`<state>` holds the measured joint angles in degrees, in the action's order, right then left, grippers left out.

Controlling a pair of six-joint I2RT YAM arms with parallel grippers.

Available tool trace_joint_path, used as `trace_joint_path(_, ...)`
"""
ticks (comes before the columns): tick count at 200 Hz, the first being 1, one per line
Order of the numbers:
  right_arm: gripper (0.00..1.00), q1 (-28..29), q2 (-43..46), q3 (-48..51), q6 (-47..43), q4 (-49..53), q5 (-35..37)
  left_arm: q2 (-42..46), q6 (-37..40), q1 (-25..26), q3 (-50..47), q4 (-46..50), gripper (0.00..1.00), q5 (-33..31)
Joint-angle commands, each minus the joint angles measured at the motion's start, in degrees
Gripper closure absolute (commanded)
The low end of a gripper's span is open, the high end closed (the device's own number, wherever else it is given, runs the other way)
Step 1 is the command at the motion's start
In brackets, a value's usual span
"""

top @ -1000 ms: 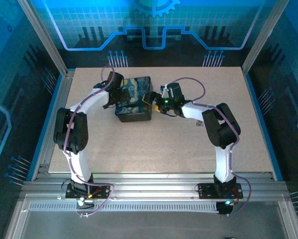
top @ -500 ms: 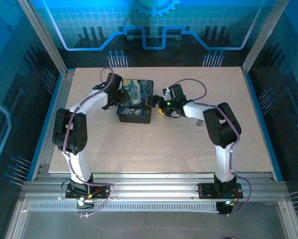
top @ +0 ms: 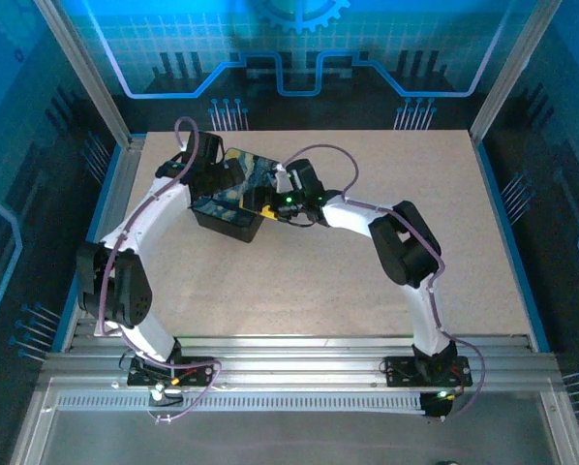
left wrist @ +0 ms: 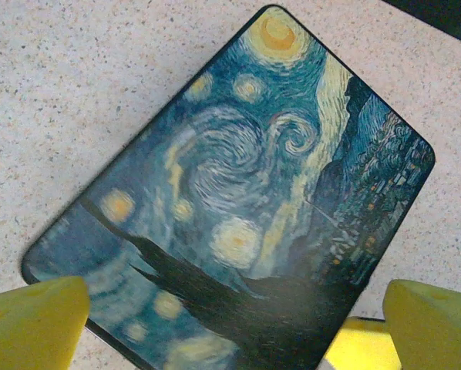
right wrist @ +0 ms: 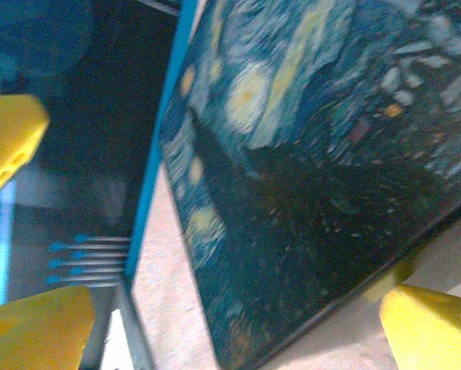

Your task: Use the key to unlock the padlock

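A dark rectangular box with a swirly blue-and-yellow painted lid (top: 233, 186) lies skewed on the table at the back left. My left gripper (top: 215, 177) is at its left end and my right gripper (top: 271, 201) at its right end. In the left wrist view the lid (left wrist: 238, 193) spreads out under my left gripper (left wrist: 234, 327), whose yellow fingertips (left wrist: 31, 324) stand wide apart on either side of the box's near end. In the right wrist view the lid (right wrist: 315, 154) looks steeply tilted between the spread fingers of my right gripper (right wrist: 238, 327). The padlock and the key are hidden.
The speckled tabletop (top: 299, 281) stretches bare in front of and to the right of the box. An aluminium frame rail (top: 125, 184) and a blue edge strip (right wrist: 157, 154) run close by the box on the left. Blue glowing panels wall the back.
The box has slid left and turned from square to a diagonal. Both arms have swung left with it, and the right arm now stretches further across the table.
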<state>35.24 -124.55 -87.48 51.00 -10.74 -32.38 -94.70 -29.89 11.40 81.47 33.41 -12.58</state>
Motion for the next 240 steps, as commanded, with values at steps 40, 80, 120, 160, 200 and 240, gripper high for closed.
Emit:
trace_joint_path(40,0.00,-8.24,11.54,13.74,-1.64,-3.44,-7.79,0.01,0.62,-0.94,2.24,2.36,0.01,-0.08)
trace_joint_path(80,0.00,-15.90,24.21,23.10,-18.61,11.66,1.83,0.18,0.98,-0.82,0.82,1.00,0.01,5.67)
trace_joint_path(120,0.00,-26.33,39.21,35.54,-25.79,14.22,17.34,1.00,5.21,-0.25,-0.26,1.10,0.01,13.60)
trace_joint_path(160,0.00,-32.64,52.35,46.29,-38.43,11.81,37.51,6.78,13.93,-0.18,-13.84,-11.10,0.01,-2.08)
trace_joint_path(200,0.00,-36.32,55.89,58.84,-40.50,-6.04,43.54,19.01,29.05,-0.34,-46.03,-53.89,0.01,-5.47)
trace_joint_path(240,0.00,-35.72,47.47,64.77,-42.62,-27.65,44.81,17.32,30.47,-3.66,-48.65,-56.90,0.01,-1.59)
